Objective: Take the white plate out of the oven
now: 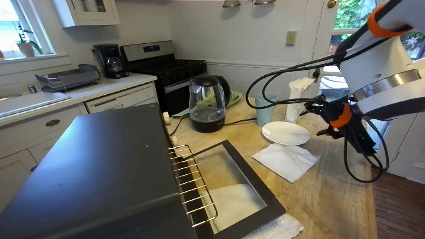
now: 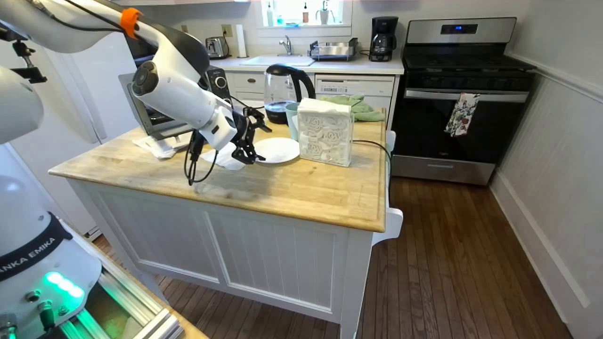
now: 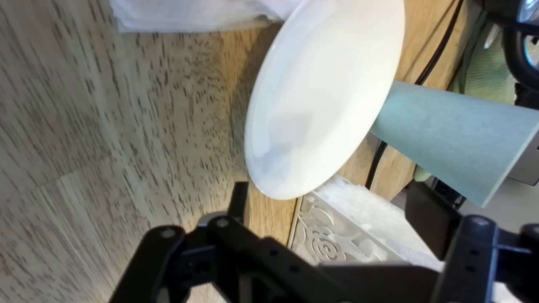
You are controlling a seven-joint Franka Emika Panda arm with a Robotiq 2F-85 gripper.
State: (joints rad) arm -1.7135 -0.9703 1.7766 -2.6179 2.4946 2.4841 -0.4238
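The white plate [image 1: 286, 133] lies on the wooden tabletop, its rim overlapping the edge of a paper napkin [image 1: 287, 161]. My gripper [image 1: 308, 123] is just beside it, jaws wide apart with nothing between them. In the wrist view the plate [image 3: 324, 97] fills the space past the gripper [image 3: 330, 206], and one black fingertip [image 3: 240, 198] is close to its near rim. In an exterior view the gripper [image 2: 265, 145] overlaps the plate [image 2: 279, 149] at its rim; contact cannot be judged. The dark grey oven [image 1: 109, 159] has its glass door [image 1: 244, 176] lowered and wire rack [image 1: 194, 186] sticking out.
A carved napkin holder [image 2: 325, 132] stands close to the plate. Beside it is a blue-green cup [image 1: 264, 114], with a glass kettle [image 1: 207, 109] and its black cable [image 1: 240, 121] farther on. Folded paper [image 1: 285, 229] lies beneath the oven door. Loose cables hang from the arm.
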